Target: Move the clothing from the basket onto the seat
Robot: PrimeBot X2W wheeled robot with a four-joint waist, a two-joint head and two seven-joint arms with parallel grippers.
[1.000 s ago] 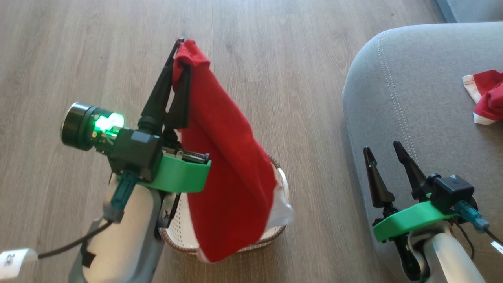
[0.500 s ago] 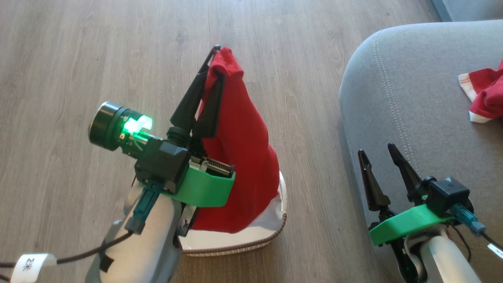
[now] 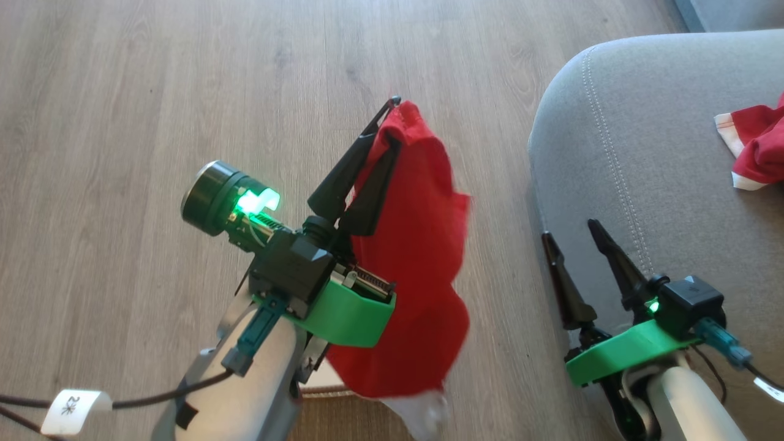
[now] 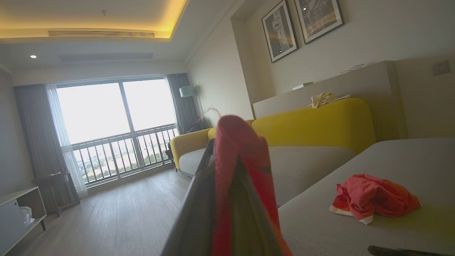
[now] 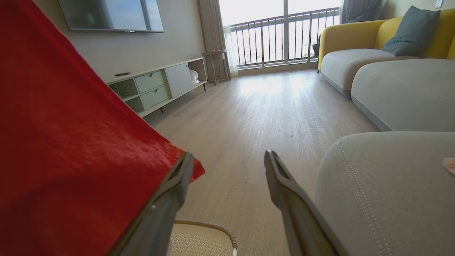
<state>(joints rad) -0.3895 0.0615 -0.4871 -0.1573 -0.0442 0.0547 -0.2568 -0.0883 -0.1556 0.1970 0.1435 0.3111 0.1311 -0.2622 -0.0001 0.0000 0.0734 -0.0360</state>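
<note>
one garment (image 3: pixel 422 263) hangs from the closed fingers of the left gripper (image 3: pixel 393 121), over the floor (image 3: pixel 153 92), left of the seat (image 3: pixel 643 159) and apart from it. the basket (image 5: pixel 204 237) stands on the floor under the left arm and this garment's lower end, also left of the seat. the other garment (image 3: pixel 754 147) lies on the seat, well in from its left edge. the right gripper (image 3: pixel 569 231) sits over the seat's left edge, right of the hanging garment, fingers spread with nothing between them.
</note>
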